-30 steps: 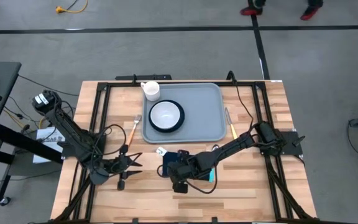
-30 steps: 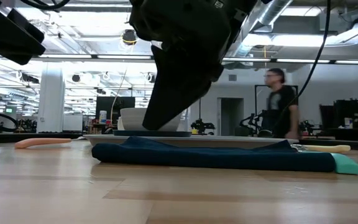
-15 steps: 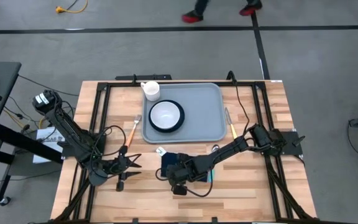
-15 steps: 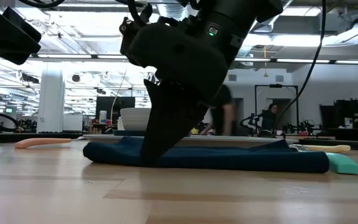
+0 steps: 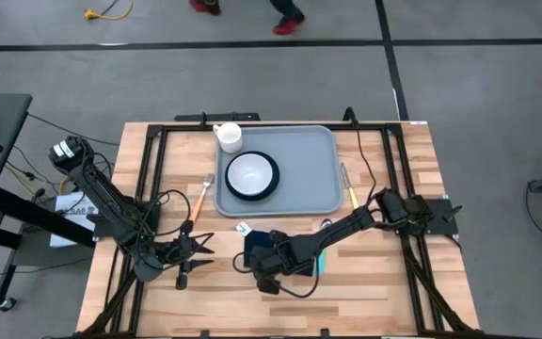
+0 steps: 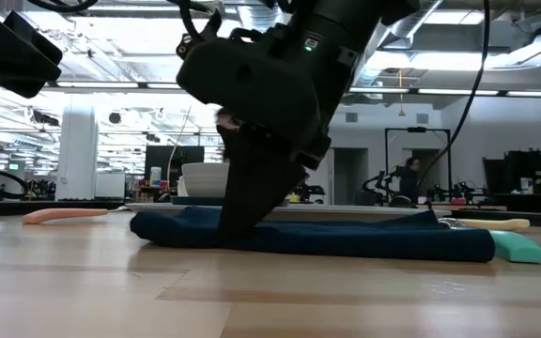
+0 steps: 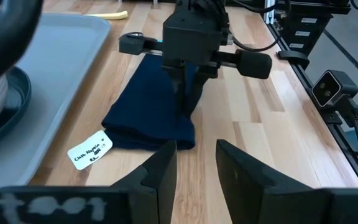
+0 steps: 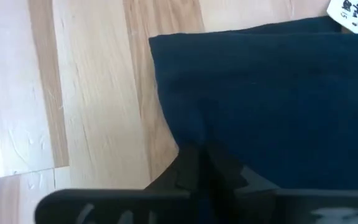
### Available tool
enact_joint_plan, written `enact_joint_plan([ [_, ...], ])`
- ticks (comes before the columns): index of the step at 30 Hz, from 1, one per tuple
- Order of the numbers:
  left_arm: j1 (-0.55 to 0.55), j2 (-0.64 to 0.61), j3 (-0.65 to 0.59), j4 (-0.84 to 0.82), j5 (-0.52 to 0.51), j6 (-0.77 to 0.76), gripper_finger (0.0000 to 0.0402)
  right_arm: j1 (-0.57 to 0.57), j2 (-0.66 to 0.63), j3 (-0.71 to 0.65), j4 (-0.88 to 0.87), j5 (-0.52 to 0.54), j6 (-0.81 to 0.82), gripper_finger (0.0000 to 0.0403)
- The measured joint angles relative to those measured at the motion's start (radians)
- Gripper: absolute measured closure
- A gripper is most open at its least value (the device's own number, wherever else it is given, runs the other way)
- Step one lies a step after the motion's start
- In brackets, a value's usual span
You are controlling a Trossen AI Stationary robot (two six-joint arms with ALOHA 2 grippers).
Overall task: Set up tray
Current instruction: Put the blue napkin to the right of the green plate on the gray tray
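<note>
Now, we read the table from its near edge to its far edge.

Right gripper: we saw the right gripper down on the near left corner of the folded dark navy cloth napkin, its fingers pressed together and pinching that edge of the fabric against the wooden table.

Left gripper: we found the left gripper hanging well above bare wood to the left of the napkin, jaws partly spread with nothing between them.

Tag: we noted a small white paper tag lying on the wood just beside the napkin's far left corner.

Teal item: we saw a small teal object poking out at the napkin's right side; what it was we could not tell.

Tray: we placed the large flat grey-blue rectangular plastic tray beyond the napkin, at the middle of the far half of the table.

On the tray: we saw a white bowl on a dark round plate at its left, and a white mug at its far left corner.

Beside the tray: we noted an orange-handled utensil to the left and a yellow-handled utensil to the right, both on the wood.
</note>
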Motion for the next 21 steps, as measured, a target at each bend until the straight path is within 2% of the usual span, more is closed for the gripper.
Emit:
enact_joint_plan([
  [5,0.000,0.000,0.000,-0.004,0.000,0.000,0.0301,0.004,0.005,0.102,-0.147,0.061,-0.026,0.0401],
  [7,0.000,0.000,0.000,-0.005,0.000,0.000,0.0301,0.005,0.003,0.144,-0.153,0.105,-0.026,0.0402],
  [15,0.000,0.000,0.000,-0.005,0.000,0.000,0.0301,0.035,-0.035,0.306,-0.287,0.339,0.004,0.0402],
  [21,0.000,0.000,0.000,-0.005,0.001,0.000,0.0301,0.056,-0.042,0.453,-0.489,0.504,0.071,0.0403],
])
